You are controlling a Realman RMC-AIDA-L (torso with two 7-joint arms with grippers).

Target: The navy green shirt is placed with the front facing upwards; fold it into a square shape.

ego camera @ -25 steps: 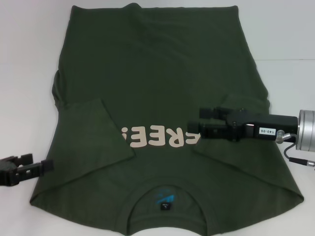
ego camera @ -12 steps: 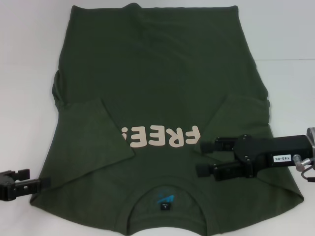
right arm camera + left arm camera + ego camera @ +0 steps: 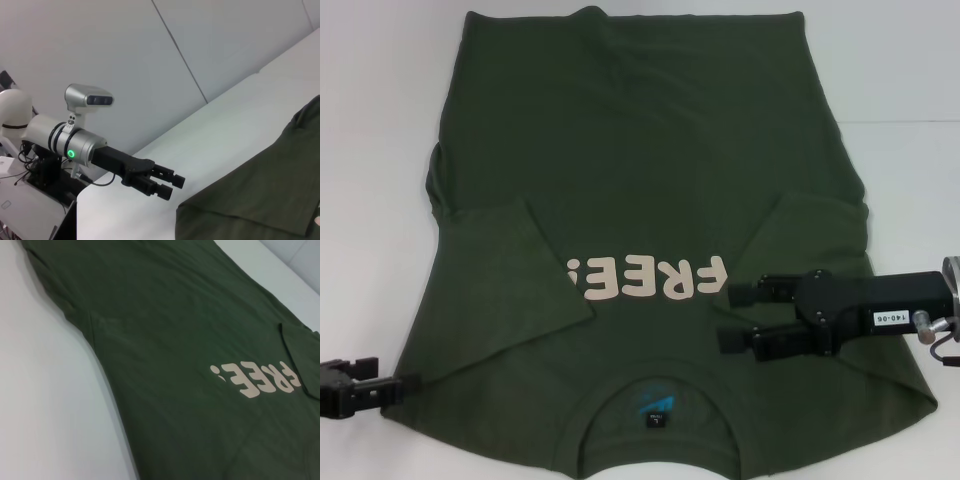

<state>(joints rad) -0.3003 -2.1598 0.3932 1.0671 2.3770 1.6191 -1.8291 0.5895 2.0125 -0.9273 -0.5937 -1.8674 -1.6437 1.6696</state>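
Since the earlier frames, the right hand (image 3: pixel 725 318), open and empty, is drawn back off the cream lettering. Sleeves are folded on the dark olive-green cotton shirt (image 3: pixel 640 150), spread across the white table (image 3: pixel 900 90); the left hand (image 3: pixel 415 383), open and empty, is held at its near-left edge. A side fold is judged next.

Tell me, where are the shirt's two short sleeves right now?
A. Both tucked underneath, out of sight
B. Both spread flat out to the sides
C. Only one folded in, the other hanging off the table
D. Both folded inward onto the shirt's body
D: on the navy green shirt, one sleeve flap and the other lie folded over the body, either side of the FREE! lettering.
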